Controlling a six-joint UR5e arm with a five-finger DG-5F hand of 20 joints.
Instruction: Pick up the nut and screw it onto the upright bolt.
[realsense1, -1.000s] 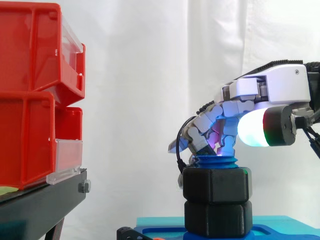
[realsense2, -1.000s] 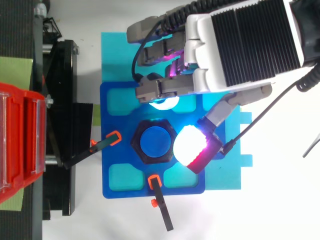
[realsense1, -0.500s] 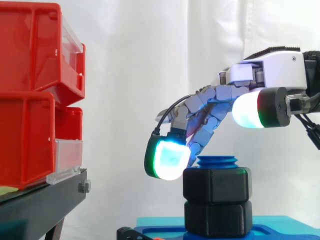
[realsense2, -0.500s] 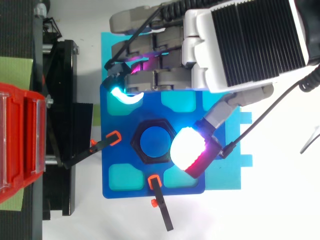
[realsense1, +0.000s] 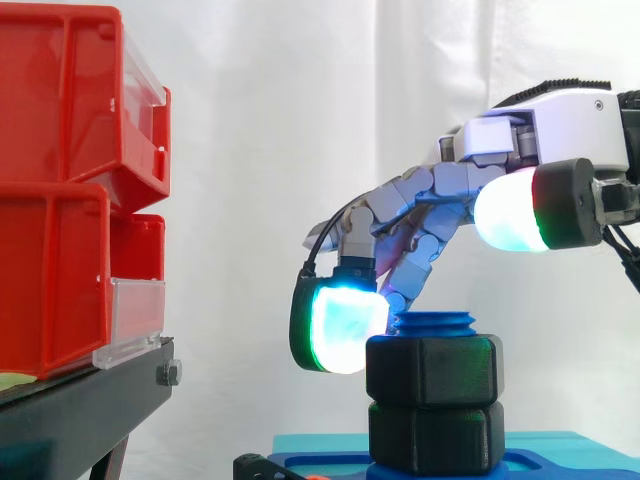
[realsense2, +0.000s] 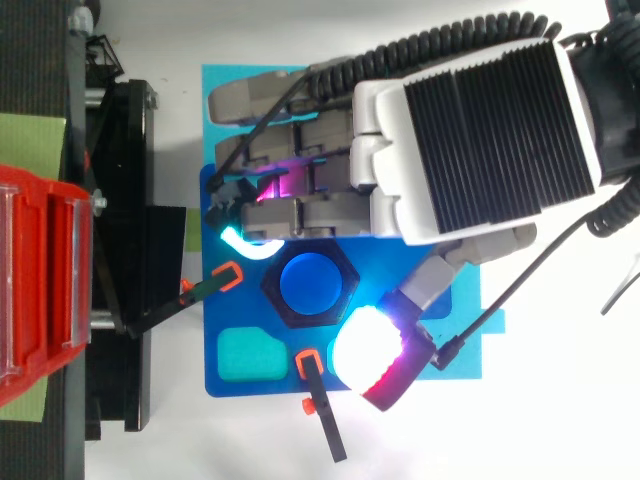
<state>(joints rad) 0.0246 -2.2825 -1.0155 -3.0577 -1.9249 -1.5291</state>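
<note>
Hand open, fingers relaxed over nut, gripping nothing. Nut looks rigid plastic, light; flats give purchase. Pinch opposite flats, below blue bolt tip.

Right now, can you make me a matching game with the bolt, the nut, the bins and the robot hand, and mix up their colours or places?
Things:
1. bolt
2. nut
3. bins
4. hand

Clues:
A. red, stacked at the left of the side view
B. black, with six sides
C. open, reaching over from the right with glowing tips
D. blue, standing upright with its top poking out

Pairs: 1-D, 2-B, 3-A, 4-C
</note>
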